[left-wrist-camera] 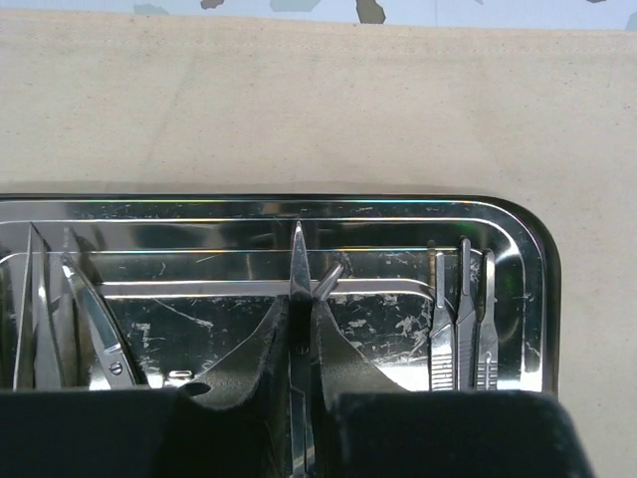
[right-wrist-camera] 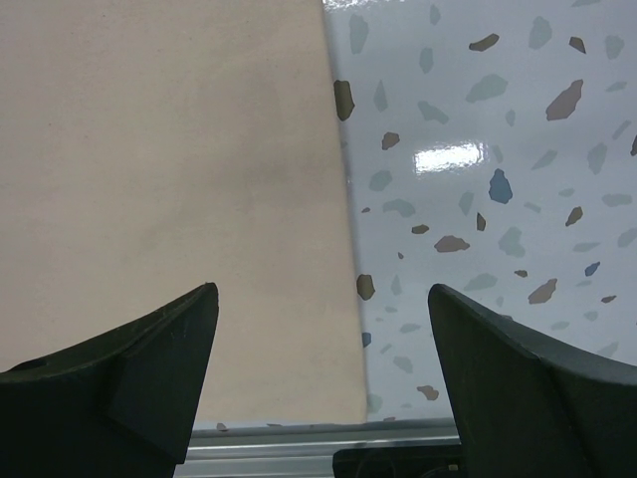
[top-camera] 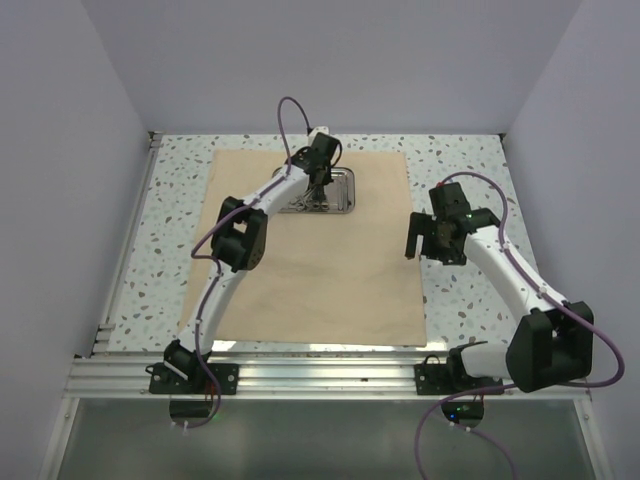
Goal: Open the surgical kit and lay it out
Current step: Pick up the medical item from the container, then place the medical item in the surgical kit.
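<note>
The tan cloth wrap lies spread flat on the table. The shiny steel tray sits on its far middle part. My left gripper is down in the tray. In the left wrist view it is shut on a pointed silver scissor-like instrument that sticks out between the fingers. More forceps lie in the tray's left end, and slim scalpel handles lie at its right end. My right gripper is open and empty above the cloth's right edge.
The speckled table shows around the cloth. An aluminium rail runs along the near edge and also shows in the right wrist view. Grey walls enclose the left, far and right sides.
</note>
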Controlling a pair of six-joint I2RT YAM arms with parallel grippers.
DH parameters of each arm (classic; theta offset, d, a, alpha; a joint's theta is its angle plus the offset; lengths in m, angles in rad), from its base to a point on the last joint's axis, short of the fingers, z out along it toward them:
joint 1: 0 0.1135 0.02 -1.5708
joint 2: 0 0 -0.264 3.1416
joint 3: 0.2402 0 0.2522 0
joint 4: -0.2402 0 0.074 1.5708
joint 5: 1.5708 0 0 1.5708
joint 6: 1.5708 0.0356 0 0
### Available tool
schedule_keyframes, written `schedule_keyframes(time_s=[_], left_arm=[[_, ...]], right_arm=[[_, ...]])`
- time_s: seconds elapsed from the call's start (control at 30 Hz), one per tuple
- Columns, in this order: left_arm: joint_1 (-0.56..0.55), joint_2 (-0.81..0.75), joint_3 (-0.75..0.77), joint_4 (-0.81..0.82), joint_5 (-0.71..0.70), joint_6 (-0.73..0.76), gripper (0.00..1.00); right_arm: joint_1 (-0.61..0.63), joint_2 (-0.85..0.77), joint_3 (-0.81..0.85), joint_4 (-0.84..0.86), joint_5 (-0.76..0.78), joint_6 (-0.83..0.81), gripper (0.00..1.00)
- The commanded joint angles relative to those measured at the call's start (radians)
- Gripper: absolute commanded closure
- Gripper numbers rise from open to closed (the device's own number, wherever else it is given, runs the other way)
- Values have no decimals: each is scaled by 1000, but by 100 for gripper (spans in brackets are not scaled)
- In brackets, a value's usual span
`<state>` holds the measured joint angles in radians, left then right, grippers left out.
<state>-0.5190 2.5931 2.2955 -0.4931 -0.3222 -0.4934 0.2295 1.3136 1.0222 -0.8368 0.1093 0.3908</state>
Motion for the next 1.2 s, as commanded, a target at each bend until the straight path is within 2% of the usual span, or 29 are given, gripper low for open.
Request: schedule_keyframes(time_s=[0.0,0.3,0.47,0.67,0.87,0.93,0.97,1.03,1.17], left_arm=[[4,-94,-1,-6,-60,45,100],[34,-208,22,11,-40,59,100],[53,-295,-22,4,-12,62,100],[85,-419,-203,-10,47,12,100],[80,-530,-346,-68,0,12,100],[80,-608,-459,-47,-9,-10,100],[80,-634,-503,21,8,-4,100],[79,-697,-603,37,5,-35,100],[71,-792,-675,-42,23,-5,100]], right_arm=[[2,6,15,15,-25,-17,10],[4,50,35,7,-46,-15,11],[4,96,76,-13,-48,-17,13],[2,171,163,-42,-13,-10,13],[4,188,183,-5,-23,49,12],[4,174,182,-21,-16,81,12],[4,150,159,-9,-26,109,11],[5,121,104,19,-71,105,11],[7,72,3,-24,-97,103,12]])
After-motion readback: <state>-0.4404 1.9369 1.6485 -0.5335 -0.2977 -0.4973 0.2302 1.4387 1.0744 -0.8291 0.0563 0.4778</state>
